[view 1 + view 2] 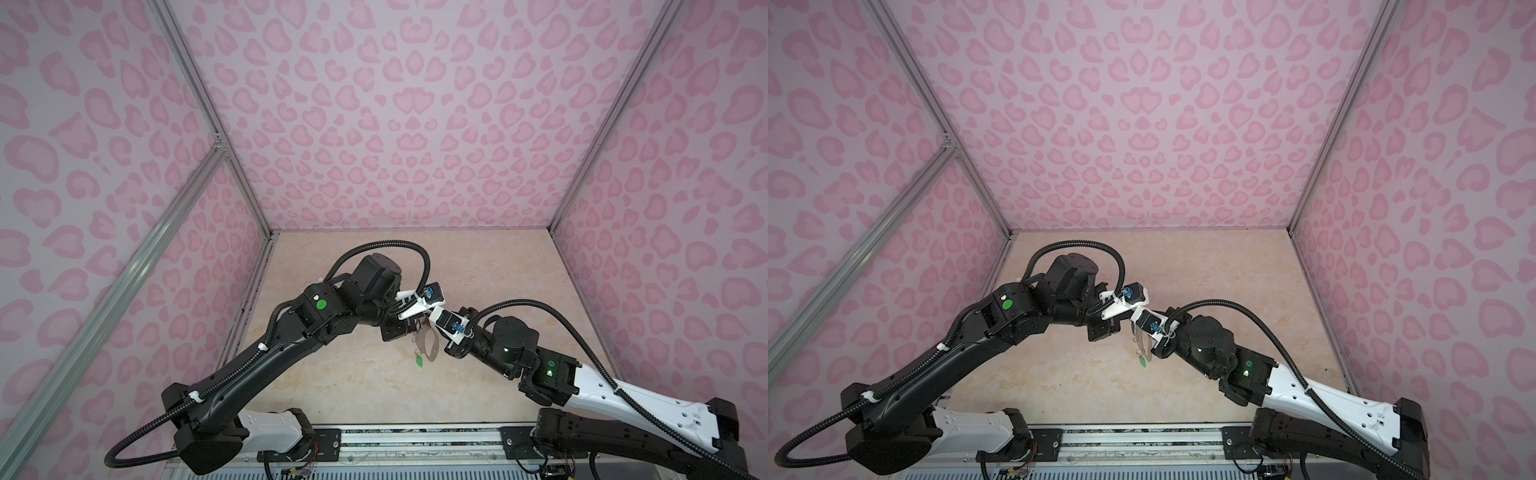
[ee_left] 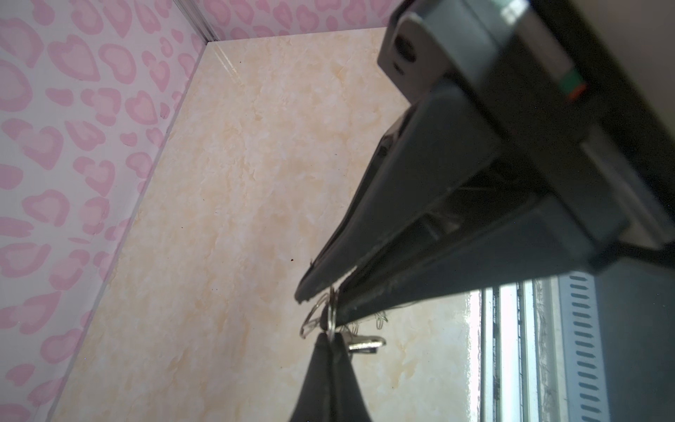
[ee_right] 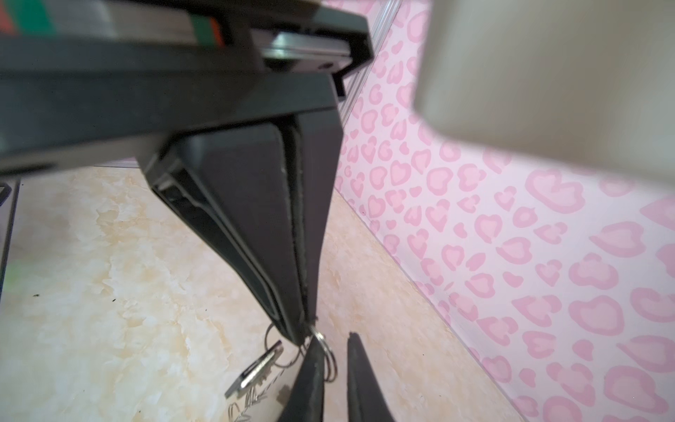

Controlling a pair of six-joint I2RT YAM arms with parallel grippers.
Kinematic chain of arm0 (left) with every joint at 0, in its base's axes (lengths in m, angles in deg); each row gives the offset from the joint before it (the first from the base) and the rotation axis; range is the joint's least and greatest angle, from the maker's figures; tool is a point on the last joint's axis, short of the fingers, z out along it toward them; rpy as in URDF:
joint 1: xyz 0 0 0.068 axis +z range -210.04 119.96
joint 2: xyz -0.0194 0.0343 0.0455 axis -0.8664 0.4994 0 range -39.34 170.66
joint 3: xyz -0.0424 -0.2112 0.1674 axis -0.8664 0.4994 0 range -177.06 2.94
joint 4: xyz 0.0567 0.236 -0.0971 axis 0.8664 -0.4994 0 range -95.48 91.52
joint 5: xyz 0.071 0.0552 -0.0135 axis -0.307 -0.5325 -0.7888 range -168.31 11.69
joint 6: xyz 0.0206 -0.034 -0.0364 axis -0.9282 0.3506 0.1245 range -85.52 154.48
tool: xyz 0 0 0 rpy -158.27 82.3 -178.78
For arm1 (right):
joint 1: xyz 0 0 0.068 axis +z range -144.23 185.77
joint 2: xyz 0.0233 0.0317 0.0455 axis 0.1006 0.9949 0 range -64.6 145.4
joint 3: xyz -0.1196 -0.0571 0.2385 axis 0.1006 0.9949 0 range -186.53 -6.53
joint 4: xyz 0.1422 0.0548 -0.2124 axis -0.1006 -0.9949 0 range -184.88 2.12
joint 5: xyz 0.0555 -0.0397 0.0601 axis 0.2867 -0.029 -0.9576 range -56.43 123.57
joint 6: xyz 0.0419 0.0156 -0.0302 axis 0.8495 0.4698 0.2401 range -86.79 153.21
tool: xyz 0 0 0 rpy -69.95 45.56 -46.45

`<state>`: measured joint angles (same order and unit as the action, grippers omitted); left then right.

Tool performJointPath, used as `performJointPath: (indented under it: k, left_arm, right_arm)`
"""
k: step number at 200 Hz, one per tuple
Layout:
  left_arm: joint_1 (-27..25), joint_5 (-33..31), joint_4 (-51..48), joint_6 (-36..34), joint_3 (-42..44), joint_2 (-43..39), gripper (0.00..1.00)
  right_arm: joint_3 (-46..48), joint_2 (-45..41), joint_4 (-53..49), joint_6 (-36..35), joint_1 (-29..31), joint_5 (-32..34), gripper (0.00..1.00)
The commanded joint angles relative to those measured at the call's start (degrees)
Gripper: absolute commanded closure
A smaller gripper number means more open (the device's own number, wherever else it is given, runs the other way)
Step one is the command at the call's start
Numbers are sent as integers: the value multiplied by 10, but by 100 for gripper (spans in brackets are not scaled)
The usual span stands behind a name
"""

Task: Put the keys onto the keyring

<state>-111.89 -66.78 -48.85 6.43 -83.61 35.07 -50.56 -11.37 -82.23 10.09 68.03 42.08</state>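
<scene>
Your left fingers [image 2: 383, 204] are pressed together, pinching, as far as the blur allows, the wire-ringed edge of the flat grey metal half-oval keyring [image 1: 431, 343]. It hangs long-axis-down above the marbled beige counter [image 1: 374, 395]. Your right fingers [image 3: 255, 219], tip to tip with them, are closing on a thin wire ring [image 3: 323, 341]. The small silver key [image 3: 255, 367] dangles just beside, green oval plastic tag [image 1: 419, 360] lowest.

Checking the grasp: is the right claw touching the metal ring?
Touching. In the left wrist view the ring runs edge-on between the right claw's fingertips; the right wrist view shows it at that tip.
</scene>
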Motion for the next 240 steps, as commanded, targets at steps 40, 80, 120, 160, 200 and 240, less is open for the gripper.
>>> performJointPath:
  k: [40,80,120,160,200,240]
  left_arm:
    - [-1,4,39,7,9,-10,79]
    - [0,-48,118,37,78,-67,60]
    - [1,-42,201,77,172,-115,54]
    - [2,-56,255,92,225,-135,55]
    - [2,-63,278,79,247,-183,54]
    - [2,-69,267,63,254,-209,52]
  right_arm:
    - [7,1,25,-1,1,-4,100]
    - [27,-17,62,14,0,-6,100]
    - [43,-28,97,25,0,-23,100]
    - [55,-36,120,28,0,-46,100]
    - [63,-40,119,25,-1,-46,100]
    - [65,-35,122,28,-1,-53,100]
